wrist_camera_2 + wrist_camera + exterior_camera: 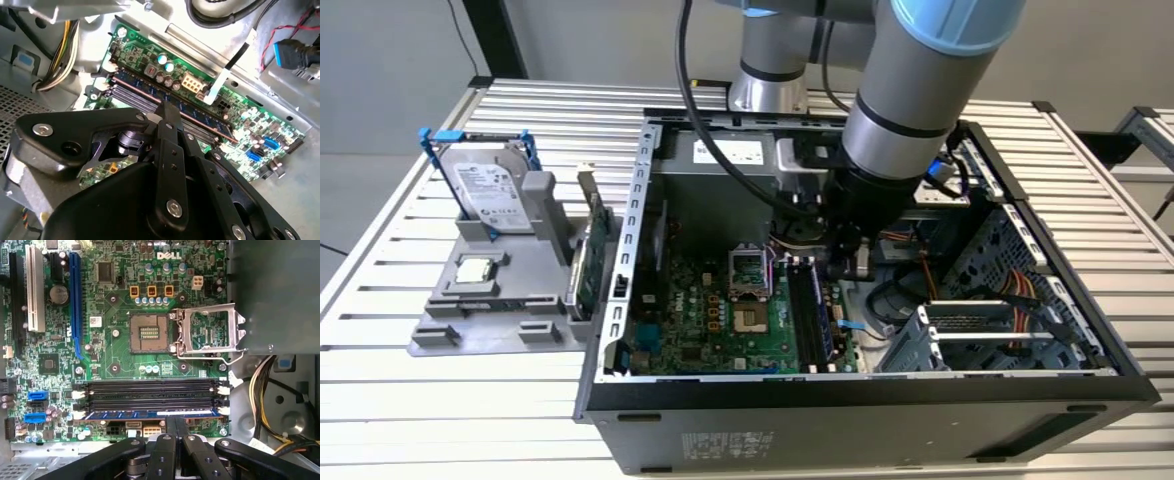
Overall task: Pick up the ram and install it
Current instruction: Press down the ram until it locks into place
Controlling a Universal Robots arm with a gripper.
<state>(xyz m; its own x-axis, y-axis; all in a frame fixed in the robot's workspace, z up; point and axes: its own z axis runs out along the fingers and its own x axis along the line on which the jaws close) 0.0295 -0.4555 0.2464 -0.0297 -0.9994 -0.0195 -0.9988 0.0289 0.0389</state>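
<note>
Gripper (171,426) fingers pinch together on the ram (150,414) at mid-length — its long axis lying along the outermost motherboard slot (150,402) — directly beneath.

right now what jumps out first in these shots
An open computer case on the slatted table, with the arm reaching down into it. In the first wrist view the gripper sits at the ram, a bluish stick in the outermost memory slot. A hard drive stands at the exterior view's left.
</note>
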